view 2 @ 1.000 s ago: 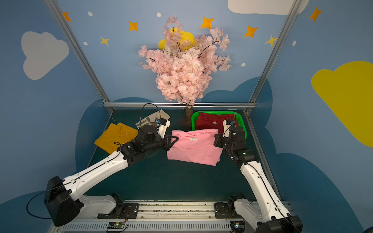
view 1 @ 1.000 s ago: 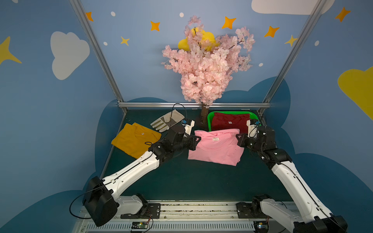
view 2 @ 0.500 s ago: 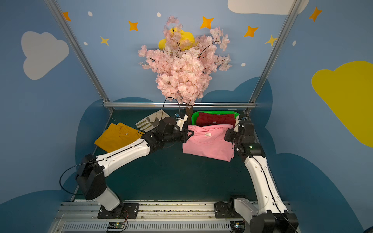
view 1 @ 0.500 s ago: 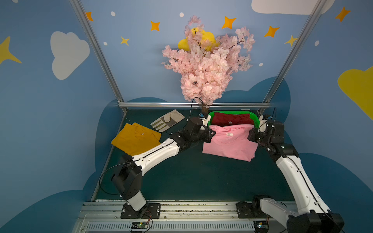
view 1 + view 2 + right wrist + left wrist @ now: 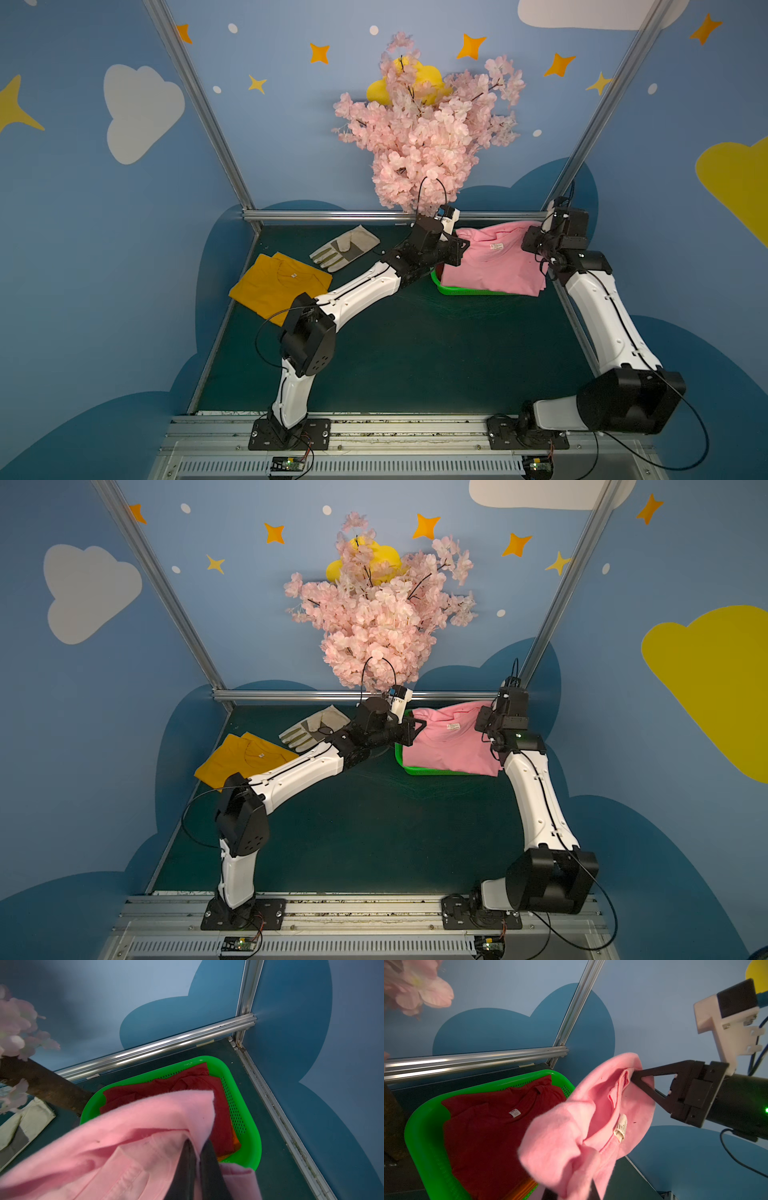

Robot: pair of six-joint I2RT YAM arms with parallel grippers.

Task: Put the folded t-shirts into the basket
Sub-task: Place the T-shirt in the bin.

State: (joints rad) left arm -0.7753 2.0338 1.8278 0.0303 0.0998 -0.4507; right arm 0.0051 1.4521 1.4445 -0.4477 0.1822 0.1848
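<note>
Far L of table (image 5: pixel 415 353): mustard yellow shirt (image 5: pixel 278 286) lay flat and folded, well apart from basket, not yet stowed. Near it, beige-grey glove (image 5: pixel 345 253), not part of the job. L claw (image 5: pixel 462 246) was clamped together on one upper corner of pink shirt (image 5: pixel 494 266). Pink shirt hung between both claws above green basket (image 5: pixel 469 292), sagging mid-span, lower edge draped over the basket's near rim & past its R corner. Inside basket: dark red shirt (image 5: pixel 488 1126) flat on top, w/ orange shirt (image 5: pixel 522 1189) peeking out beneath. R claw (image 5: pixel 634 1077) was pinched tight on the other upper corner. Risks, my read: let go here and hem would hang outside the rim, fold opening up. Uneven release could drag cloth off to one side. L arm sat close to tree trunk (image 5: pixel 41 1084), cable up near blossoms, so a snag was poss.
</note>
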